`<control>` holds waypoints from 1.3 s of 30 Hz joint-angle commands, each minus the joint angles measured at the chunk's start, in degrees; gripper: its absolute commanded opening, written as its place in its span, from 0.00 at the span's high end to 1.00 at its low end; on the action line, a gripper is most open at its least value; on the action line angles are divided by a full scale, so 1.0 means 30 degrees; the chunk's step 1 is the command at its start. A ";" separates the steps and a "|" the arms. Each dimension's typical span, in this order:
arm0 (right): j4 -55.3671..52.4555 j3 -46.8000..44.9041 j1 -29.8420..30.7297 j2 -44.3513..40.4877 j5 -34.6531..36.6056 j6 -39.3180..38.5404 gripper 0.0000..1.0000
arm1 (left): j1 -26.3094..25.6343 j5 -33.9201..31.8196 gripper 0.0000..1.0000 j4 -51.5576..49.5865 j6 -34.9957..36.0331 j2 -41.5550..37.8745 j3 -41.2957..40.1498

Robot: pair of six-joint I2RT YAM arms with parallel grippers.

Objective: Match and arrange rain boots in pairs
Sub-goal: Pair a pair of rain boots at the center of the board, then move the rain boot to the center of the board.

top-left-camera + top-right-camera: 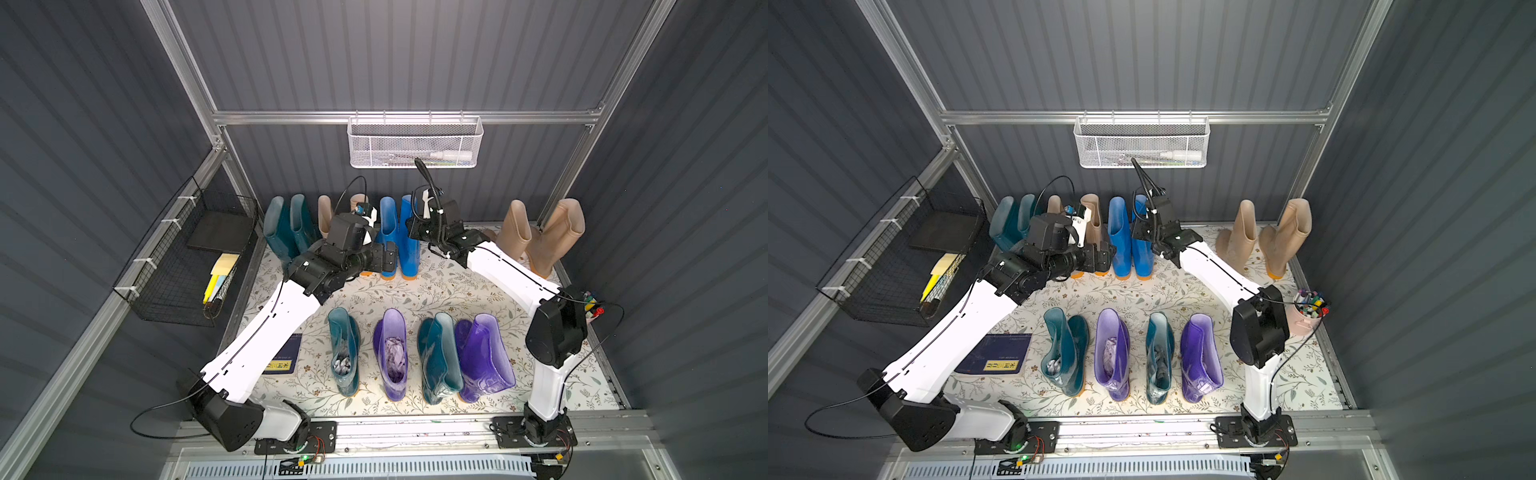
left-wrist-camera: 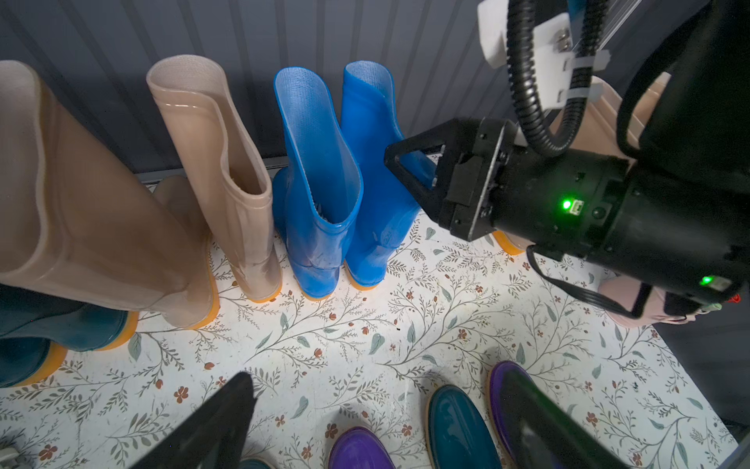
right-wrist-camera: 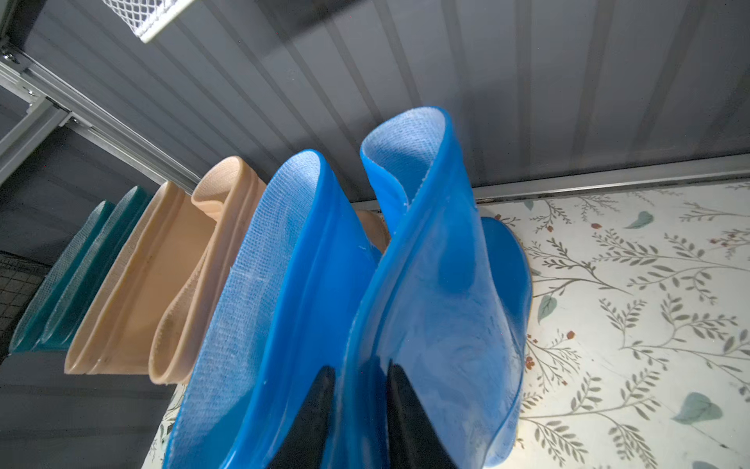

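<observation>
Along the back wall stand two dark teal rain boots (image 1: pixel 286 228), two beige (image 1: pixel 324 212), two bright blue (image 1: pixel 390 237) and two more beige (image 1: pixel 540 232). The front row runs teal (image 1: pixel 345 349), purple (image 1: pixel 392 353), teal (image 1: pixel 438 357), purple (image 1: pixel 484 357). My right gripper (image 3: pixel 361 390) straddles the shaft wall of the right-hand blue boot (image 3: pixel 438 284) near its top, its jaws closed on the rubber. The left gripper (image 2: pixel 377 406) hangs wide open over the mat in front of the blue pair, holding nothing.
A white mesh basket (image 1: pixel 415 143) hangs on the back wall and a black wire basket (image 1: pixel 195 257) on the left wall. A dark blue booklet (image 1: pixel 286 353) lies on the floral mat (image 1: pixel 415 291). A pink cup of markers (image 1: pixel 1308 311) stands behind the right arm.
</observation>
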 commanded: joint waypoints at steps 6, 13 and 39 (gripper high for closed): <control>0.1121 -0.0386 0.0037 -0.1615 0.0259 -0.0401 0.59 | 0.0108 0.0488 0.03 0.0637 0.0360 -0.0701 -0.0476; 0.0748 -0.0577 0.0017 -0.2455 0.0573 -0.1010 0.55 | 0.0109 0.0963 0.03 0.1336 0.0375 -0.1023 -0.1186; -0.6017 -0.6825 -0.8675 -1.3749 -0.0801 -0.8515 0.38 | -0.3374 0.5256 0.01 0.6738 0.3126 0.1597 0.1186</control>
